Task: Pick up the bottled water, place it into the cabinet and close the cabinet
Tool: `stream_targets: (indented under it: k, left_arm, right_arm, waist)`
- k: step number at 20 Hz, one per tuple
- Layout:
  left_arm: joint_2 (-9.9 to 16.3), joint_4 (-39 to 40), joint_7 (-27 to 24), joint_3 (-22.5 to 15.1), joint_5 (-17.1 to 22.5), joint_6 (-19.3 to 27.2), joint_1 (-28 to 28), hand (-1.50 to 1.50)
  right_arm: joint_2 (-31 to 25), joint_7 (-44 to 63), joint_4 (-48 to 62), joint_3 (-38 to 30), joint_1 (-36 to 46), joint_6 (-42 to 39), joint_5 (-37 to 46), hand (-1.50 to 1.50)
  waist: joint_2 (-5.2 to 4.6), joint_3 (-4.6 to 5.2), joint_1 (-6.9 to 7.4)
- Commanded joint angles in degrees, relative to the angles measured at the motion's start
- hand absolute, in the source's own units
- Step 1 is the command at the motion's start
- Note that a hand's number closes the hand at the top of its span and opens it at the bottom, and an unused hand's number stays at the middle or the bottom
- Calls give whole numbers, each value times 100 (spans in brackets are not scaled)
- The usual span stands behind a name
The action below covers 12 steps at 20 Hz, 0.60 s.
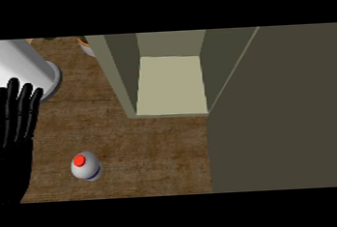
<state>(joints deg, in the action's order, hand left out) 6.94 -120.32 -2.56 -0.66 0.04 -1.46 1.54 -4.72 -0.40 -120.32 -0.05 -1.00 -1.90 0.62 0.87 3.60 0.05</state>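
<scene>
Left hand (12, 138) fills the left edge of the head view, nearest the camera: black, fingers straight and held together, tips pointing up the frame, holding nothing. Resting, not in contact with any object.

Bottled water (85, 166) stands upright on the brown wooden counter (152, 150), just to the right of the hand's palm and apart from it. Seen from above: red cap, pale grey body, a dark band low on its side.

Beyond the fingertips, at upper left, a large white cylindrical object (15, 65) stands on the counter; cannot tell what it is.

Cabinet (171, 86) sits well to the right of the hand and further up the frame than the bottle. It is open: pale interior floor visible between olive-grey walls. Its door (278, 109), a wide olive-grey panel, covers the right part of the view.

Right hand does not show.
</scene>
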Motion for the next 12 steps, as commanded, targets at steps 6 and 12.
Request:
stream_targets:
  k: [6, 12]
  left_arm:
    - [-91, -1415, 374, -321, -1168, 480, 1278, -150]
    - [-680, -2256, 1657, -1214, -904, 707, 1976, -150]
  right_arm:
    - [91, -260, -829, 331, -1141, -138, 142, -150]
    - [-100, 619, -1563, 1081, -1464, -816, -554, -150]
  waist:
    - [-41, -369, 13]
    - [-59, -365, -7]
